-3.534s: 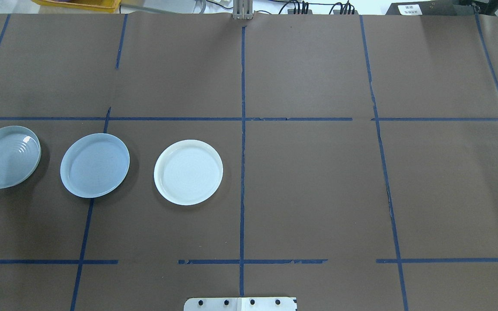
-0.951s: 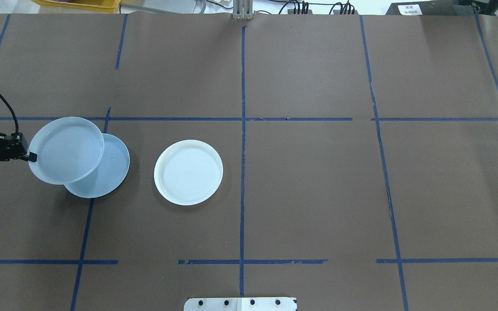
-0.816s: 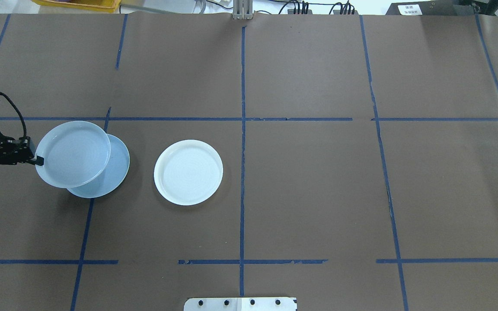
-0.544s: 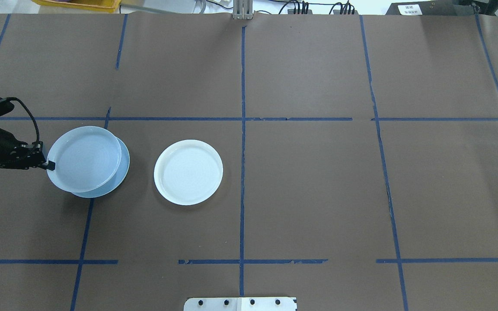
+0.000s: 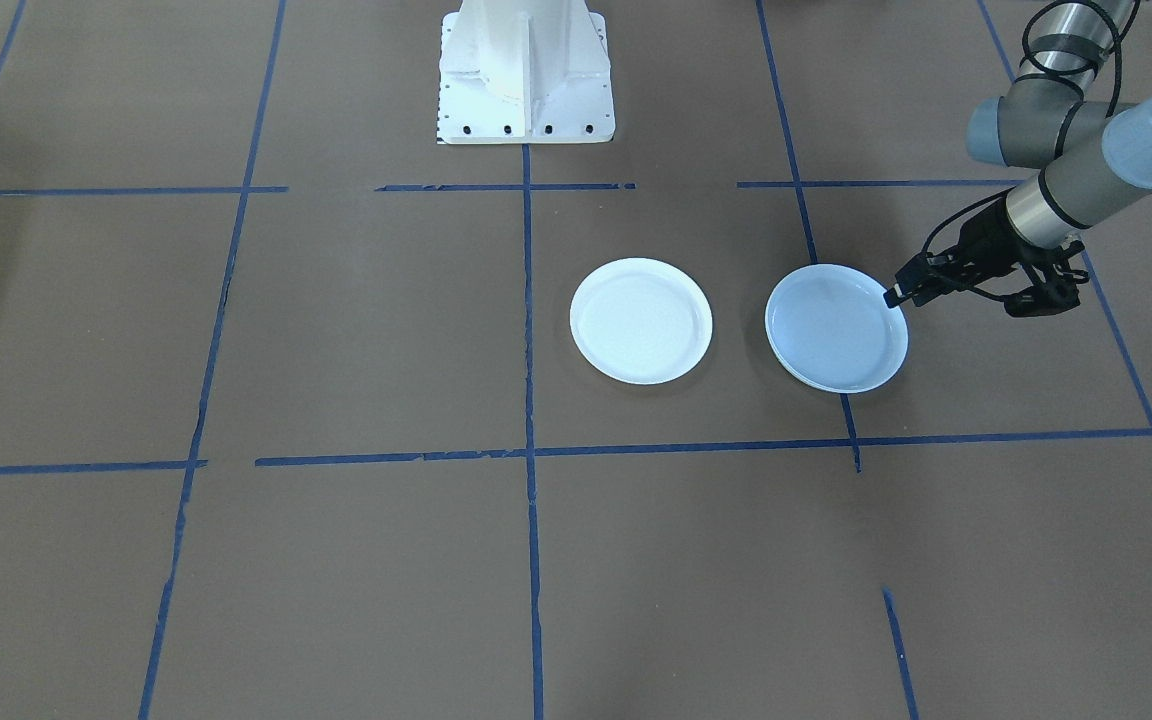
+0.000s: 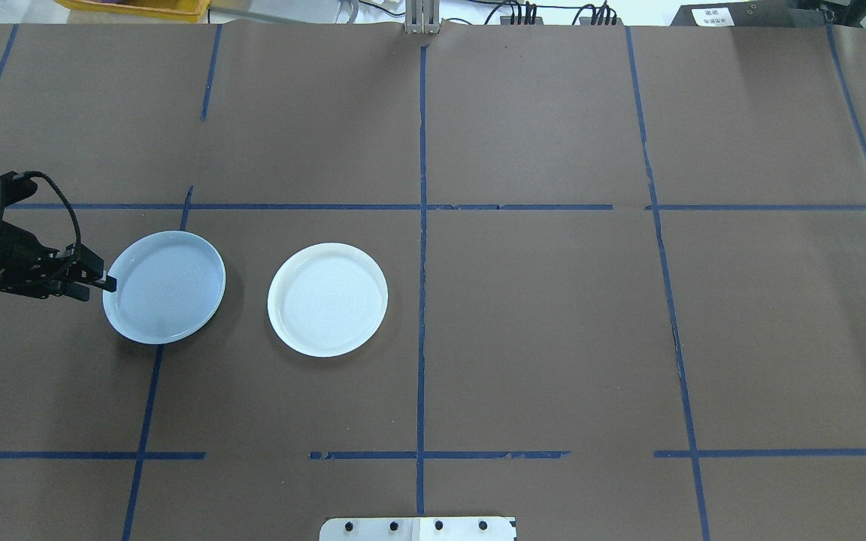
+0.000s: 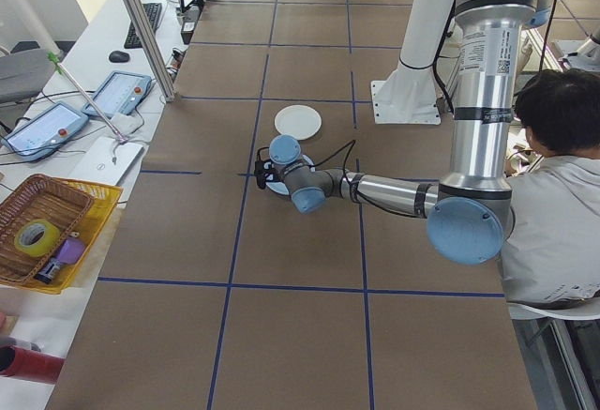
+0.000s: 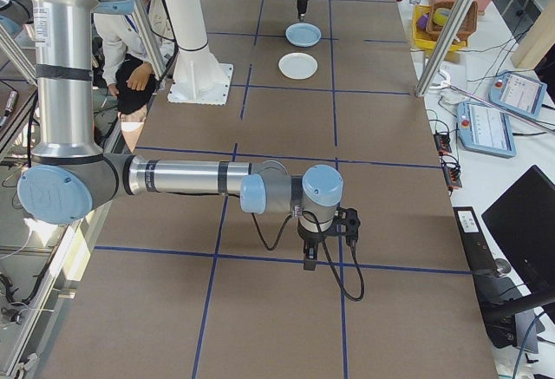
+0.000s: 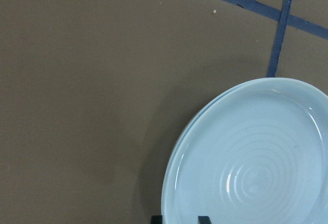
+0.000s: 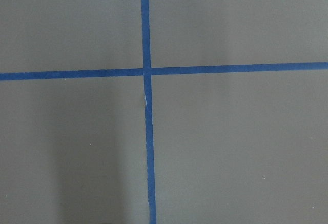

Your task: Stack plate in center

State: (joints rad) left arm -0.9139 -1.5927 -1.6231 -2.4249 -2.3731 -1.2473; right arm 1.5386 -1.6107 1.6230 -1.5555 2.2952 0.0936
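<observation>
The ringed plate (image 9: 256,172) sits right over the pale blue plate (image 9: 205,112) at this moment, and from the overhead view the two read almost as one disc, with the white plate (image 6: 327,299) off to the side, well apart. The wrist camera gives the game away: a thin crescent of the lower rim peeks out along the edge of the upper one, so the stack is lined up close, though not perfectly.

The left gripper (image 6: 102,282) is at the plate's outer edge, its dark fingertips (image 9: 203,219) apart around the rim of the ringed plate, open and no longer holding it by the look of the wrist view. The plate's full weight is already down on the one below; the shadow under it looks tight.

To finish this well, I reckon the thing is patience: keep the open fingers clear of the rim and back straight out along the table, not upward, so the lip isn't caught and dragged off centre. Glazed plates slide on each other easily, so any sideways nudge could skew the stack.

The right gripper (image 8: 310,263) hangs far off over a tape cross (image 10: 146,72), and I can't tell how its claw stands.
</observation>
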